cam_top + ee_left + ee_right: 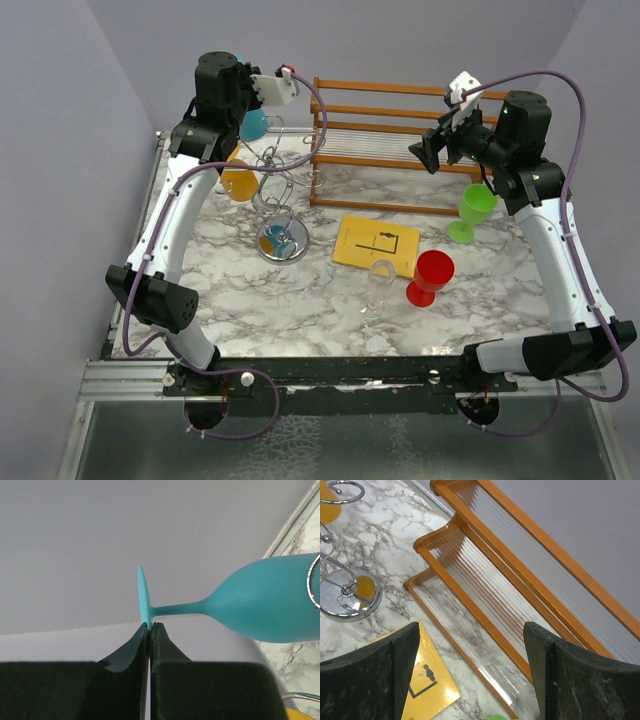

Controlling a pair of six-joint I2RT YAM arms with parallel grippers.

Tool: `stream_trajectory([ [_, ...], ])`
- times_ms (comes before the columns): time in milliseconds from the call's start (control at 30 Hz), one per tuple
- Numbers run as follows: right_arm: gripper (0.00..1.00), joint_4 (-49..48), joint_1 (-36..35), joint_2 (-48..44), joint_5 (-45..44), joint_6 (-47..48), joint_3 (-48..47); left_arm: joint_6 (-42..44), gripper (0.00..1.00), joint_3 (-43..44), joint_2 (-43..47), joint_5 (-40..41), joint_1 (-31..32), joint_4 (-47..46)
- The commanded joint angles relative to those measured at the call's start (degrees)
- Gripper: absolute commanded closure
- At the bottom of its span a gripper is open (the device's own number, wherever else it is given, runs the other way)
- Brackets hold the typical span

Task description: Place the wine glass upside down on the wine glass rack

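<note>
Broadly, we see a white marble tabletop [330,300] with grey veins carrying everything, and a long orange-brown wooden slatted shelf [400,130] along its far side. The right claw [471,627] hangs over that shelf, jaws spread wide with nothing between them. Left of the shelf stands the silver wire tree-shaped wine glass rack [275,185] on its round shiny base. One amber-orange glass [239,182] hangs from a curled arm on its left side. A flat yellow card [375,245] lies near the middle. By it stand a lime-green stemmed glass [474,208], a red goblet [431,275] and a clear glass [381,275], all upright. We see nothing inside the red one and cannot tell for the others.

The teal wine glass [270,602] is in the air just above the top of the wire tree and lies sideways in the left wrist view. The left claw [151,625] is pinched tight on the thin edge of its round foot. A bright wire loop shows at the bowl's mouth; we cannot tell whether it passes around the bowl.

We judge this glass light, stiff and smooth-skinned, and best treated as breakable. An edge pinch is slim, so the bowl may swing. Holding the foot does leave the stem free to slide into an arm.
</note>
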State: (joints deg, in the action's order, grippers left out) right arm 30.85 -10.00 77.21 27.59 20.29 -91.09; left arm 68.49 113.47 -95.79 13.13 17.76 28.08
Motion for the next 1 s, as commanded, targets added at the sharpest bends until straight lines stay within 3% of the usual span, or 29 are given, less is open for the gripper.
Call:
stream_trajectory([
  [0,0.17,-0.5,0.2,-1.1,-1.2,0.7,0.6,3.4,1.0,-0.1,0.3,-2.3,0.9,3.6],
  [967,0.18,-1.3,0.3,-1.8,-1.5,1.2,2.5,-3.1,1.0,-2.8,3.4,-7.0,3.9,12.7],
])
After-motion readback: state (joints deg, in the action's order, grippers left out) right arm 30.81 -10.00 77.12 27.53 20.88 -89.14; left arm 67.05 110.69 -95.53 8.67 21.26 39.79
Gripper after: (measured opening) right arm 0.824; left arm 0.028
